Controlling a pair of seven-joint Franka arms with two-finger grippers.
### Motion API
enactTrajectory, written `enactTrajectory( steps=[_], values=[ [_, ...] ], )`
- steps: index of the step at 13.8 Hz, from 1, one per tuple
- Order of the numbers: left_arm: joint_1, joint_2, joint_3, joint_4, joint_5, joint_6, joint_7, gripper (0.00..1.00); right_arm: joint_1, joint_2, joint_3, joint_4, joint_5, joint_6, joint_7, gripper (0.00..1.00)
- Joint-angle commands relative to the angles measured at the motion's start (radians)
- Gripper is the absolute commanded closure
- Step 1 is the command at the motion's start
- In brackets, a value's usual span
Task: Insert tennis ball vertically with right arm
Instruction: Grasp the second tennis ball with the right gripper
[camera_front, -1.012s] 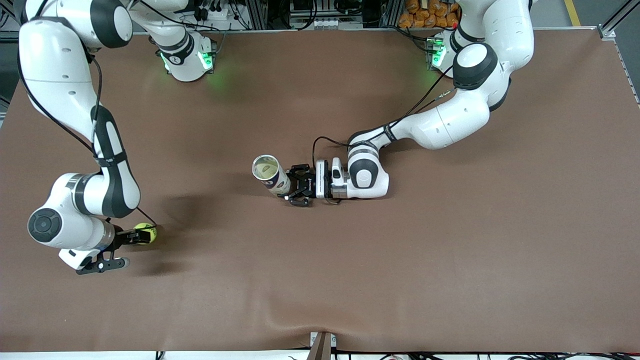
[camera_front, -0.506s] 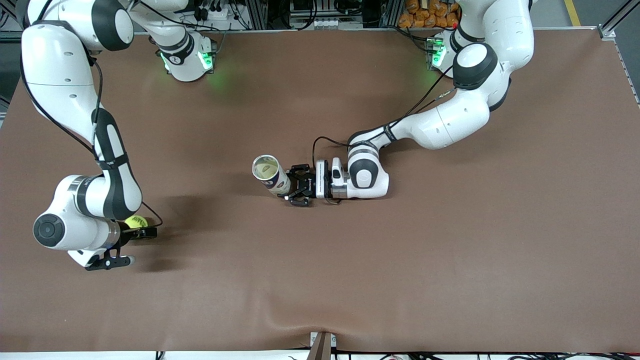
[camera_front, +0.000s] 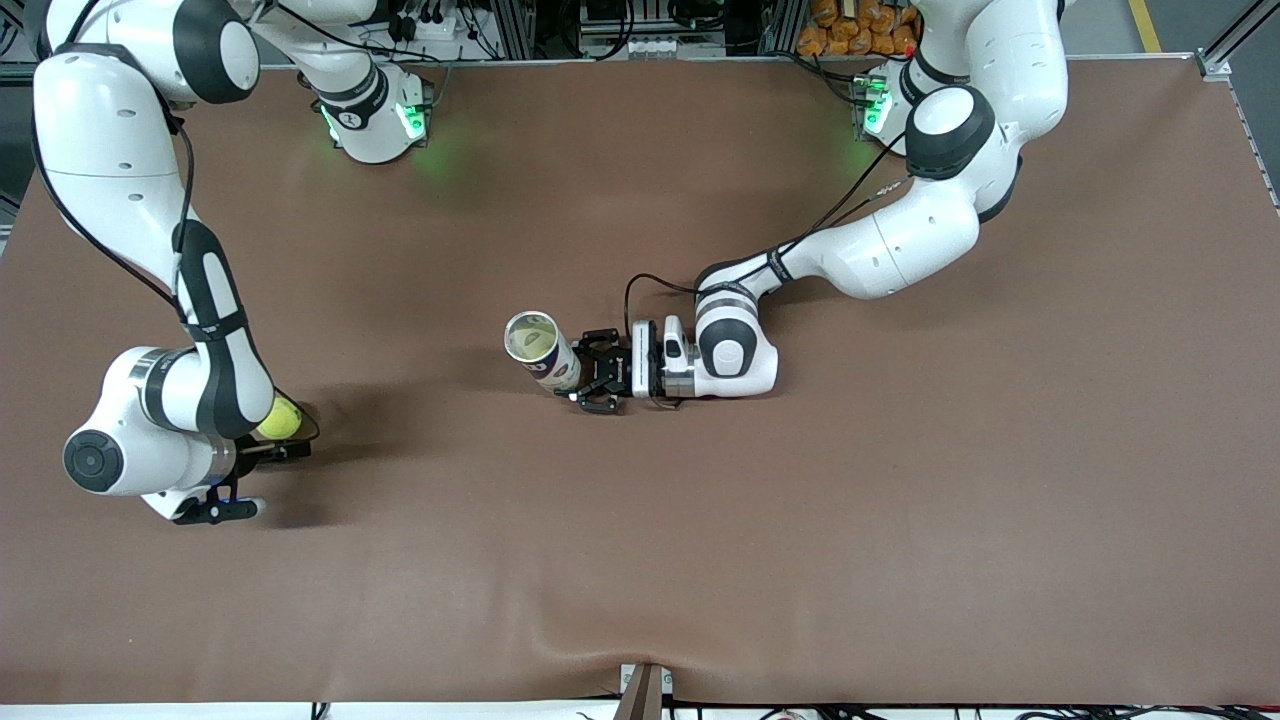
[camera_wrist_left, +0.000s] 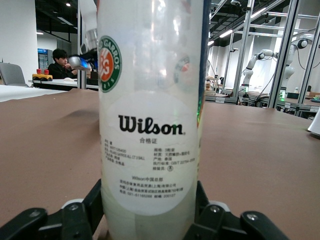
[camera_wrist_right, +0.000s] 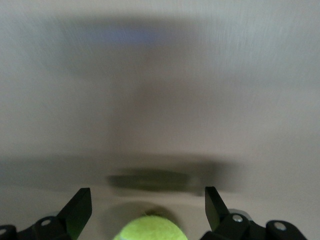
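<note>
A yellow-green tennis ball (camera_front: 280, 417) lies on the brown table toward the right arm's end. My right gripper (camera_front: 256, 481) hovers open just beside it, its slim black fingers (camera_front: 289, 452) spread wide. In the right wrist view the ball (camera_wrist_right: 150, 231) shows low between the fingers (camera_wrist_right: 80, 210) and touches neither. A clear Wilson ball tube (camera_front: 541, 350) stands upright at the table's middle, open top up. My left gripper (camera_front: 592, 373) is shut on the tube's lower part. The tube (camera_wrist_left: 150, 100) fills the left wrist view above that gripper (camera_wrist_left: 149, 216).
The brown table mat (camera_front: 800, 520) is bare around both arms. A small bracket (camera_front: 645, 690) sits at the table edge nearest the front camera. Both arm bases (camera_front: 375, 120) glow green along the edge farthest from the front camera.
The ball was at the right gripper's fingertips and has moved away from the front camera. The right wrist has shifted slightly. The left arm and the tube have not moved.
</note>
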Motion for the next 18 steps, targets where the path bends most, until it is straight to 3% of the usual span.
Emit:
enactTrajectory(
  steps=[1, 14, 18],
  values=[
    [-0.018, -0.02, 0.021, 0.013, -0.045, -0.024, 0.028, 0.41, -0.03, 0.0, 0.015, -0.003, 0.011, -0.079, -0.021, 0.0],
    [-0.02, -0.027, 0.021, 0.013, -0.057, -0.024, 0.028, 0.4, -0.031, -0.015, 0.015, -0.035, 0.065, -0.247, -0.013, 0.0],
    [-0.02, -0.028, 0.021, 0.013, -0.055, -0.024, 0.028, 0.4, -0.045, -0.01, 0.015, -0.02, 0.065, -0.228, -0.019, 0.55]
  ],
)
